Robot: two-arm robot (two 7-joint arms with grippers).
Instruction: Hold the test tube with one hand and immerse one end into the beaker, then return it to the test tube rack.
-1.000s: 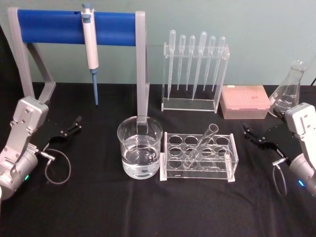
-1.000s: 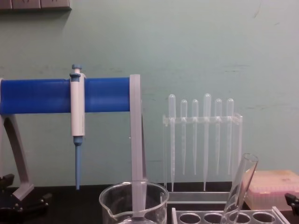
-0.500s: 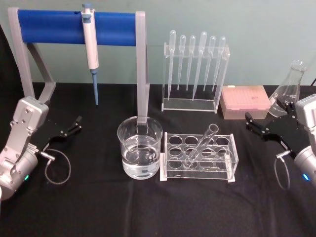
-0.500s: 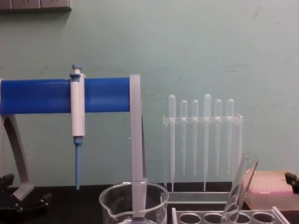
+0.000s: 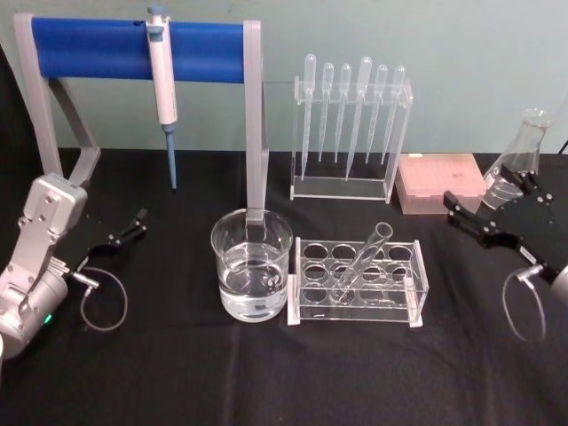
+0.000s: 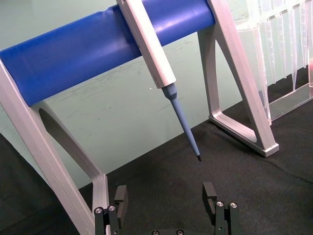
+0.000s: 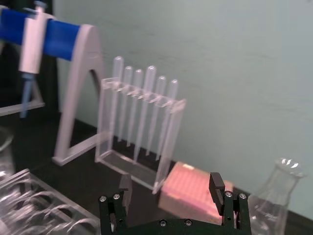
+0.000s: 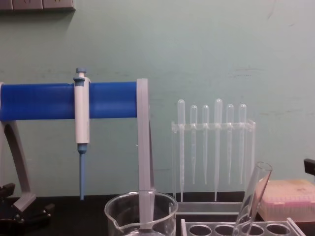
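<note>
- Test tube (image 5: pixel 364 259) leans tilted in the rack (image 5: pixel 417 286), mouth up and to the right. The beaker (image 5: pixel 229 266), holding water, sits just beside the rack's left end.
- Left tool (image 5: pixel 126 229) is parked low over the bench (image 5: pixel 177 373), jaws wide apart, empty.
- Right tool (image 5: pixel 453 209) hovers right of the rack, jaws spread, holding nothing.
- Risk: slick, tilted glass. An off-axis pinch could slip or lever the rack into the beaker.
- Flask (image 5: pixel 519 169) is just behind the right tool; a swing could clip it.

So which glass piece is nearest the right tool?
The conical flask, just behind the right tool; beaker and test tube stand mid-table, farther left.
</note>
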